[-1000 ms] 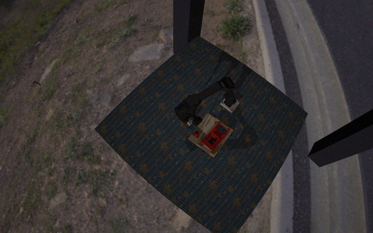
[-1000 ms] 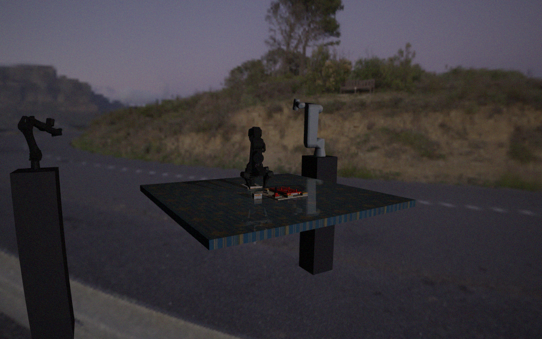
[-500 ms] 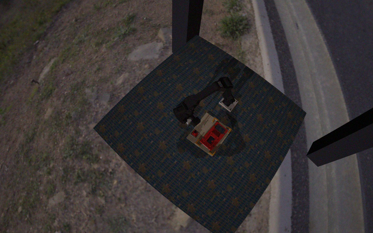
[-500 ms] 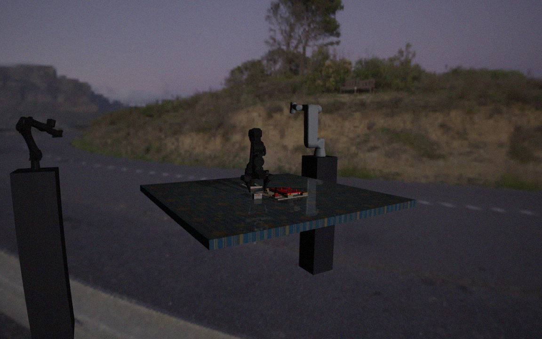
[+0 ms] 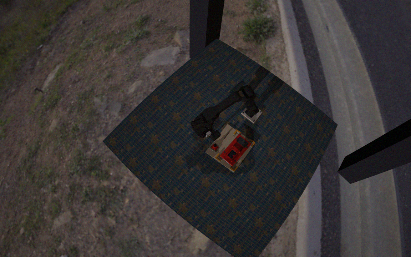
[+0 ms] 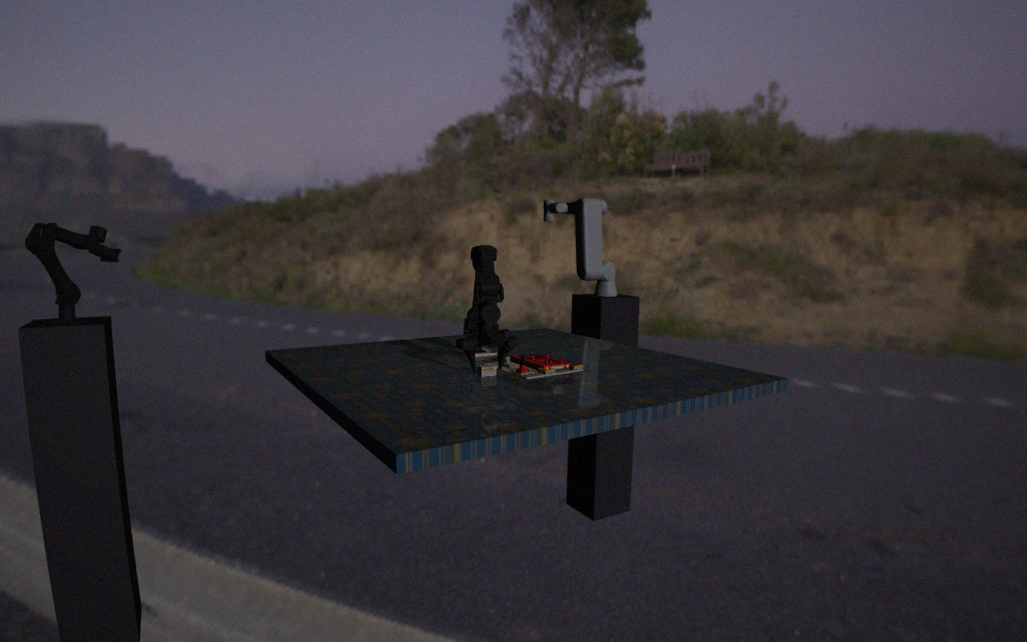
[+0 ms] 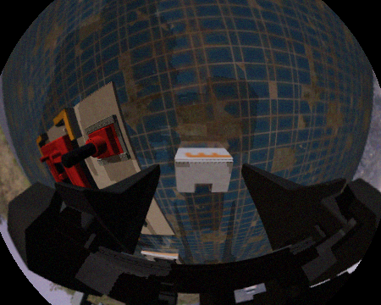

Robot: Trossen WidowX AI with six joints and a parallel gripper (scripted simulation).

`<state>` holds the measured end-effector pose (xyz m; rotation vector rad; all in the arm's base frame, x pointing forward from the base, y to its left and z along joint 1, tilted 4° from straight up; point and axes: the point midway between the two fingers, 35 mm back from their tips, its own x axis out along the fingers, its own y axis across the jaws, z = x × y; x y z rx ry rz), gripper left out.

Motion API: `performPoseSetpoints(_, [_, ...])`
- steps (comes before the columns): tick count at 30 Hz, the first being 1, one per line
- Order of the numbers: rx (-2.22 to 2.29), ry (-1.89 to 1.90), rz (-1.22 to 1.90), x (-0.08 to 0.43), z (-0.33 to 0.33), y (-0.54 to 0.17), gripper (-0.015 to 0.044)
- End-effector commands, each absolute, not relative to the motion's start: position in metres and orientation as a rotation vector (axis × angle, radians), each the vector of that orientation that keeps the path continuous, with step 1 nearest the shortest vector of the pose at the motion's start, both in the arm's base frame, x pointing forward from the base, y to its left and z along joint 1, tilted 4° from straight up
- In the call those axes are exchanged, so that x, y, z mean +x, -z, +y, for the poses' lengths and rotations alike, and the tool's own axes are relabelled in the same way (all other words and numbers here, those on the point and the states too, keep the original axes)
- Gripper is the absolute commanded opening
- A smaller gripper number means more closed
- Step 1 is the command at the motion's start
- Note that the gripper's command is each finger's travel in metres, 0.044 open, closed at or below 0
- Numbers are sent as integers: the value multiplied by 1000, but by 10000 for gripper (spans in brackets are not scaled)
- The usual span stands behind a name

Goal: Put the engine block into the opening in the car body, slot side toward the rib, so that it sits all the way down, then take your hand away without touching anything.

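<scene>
Found the gripper [image 5: 208,134] [image 6: 489,368] [image 7: 201,169] low over the patterned table top [image 5: 168,159] [image 6: 422,415] [image 7: 241,42], with its jaws open. Located the engine block [image 5: 208,134] [image 6: 488,370] [image 7: 203,171] between the open fingers, ungripped, with visible gaps to left and right in the wrist view. Recorded as pale, with an orange marking on top and a slot on the near side in that view

Placed in the top view left of the tan board [image 5: 227,134] [image 7: 97,99], outside the car body [image 5: 237,147] [image 6: 545,361] [image 7: 74,171]. Logged the latter as red, on the board, with dark openings visible from above and yellow-orange corner brackets [image 5: 253,144] [image 7: 65,116] around it. Cannot tell the position of the rib

Noted also on the board, near its left corner in the top view, a small red part [image 5: 214,146] [image 6: 522,368] [image 7: 110,141] with a black peg [image 7: 78,155] projecting from it. Traced the black arm [image 5: 221,108] back to a pale base plate [image 5: 254,120], just beyond the far side of the board. Observed in the exterior view one dark pedestal [image 6: 78,447] at left and another [image 6: 601,471] at right, each bearing a separate arm
</scene>
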<state>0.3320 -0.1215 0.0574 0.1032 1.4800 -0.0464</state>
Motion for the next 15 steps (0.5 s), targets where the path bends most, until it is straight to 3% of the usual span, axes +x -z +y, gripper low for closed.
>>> performPoseSetpoints(1, [107, 53, 1492, 331, -122, -52, 335])
performPoseSetpoints(5, [107, 53, 1492, 331, -122, -52, 230])
performPoseSetpoints(12, [107, 53, 1492, 331, -122, -52, 183])
performPoseSetpoints(15, [107, 53, 1492, 331, -122, -54, 105])
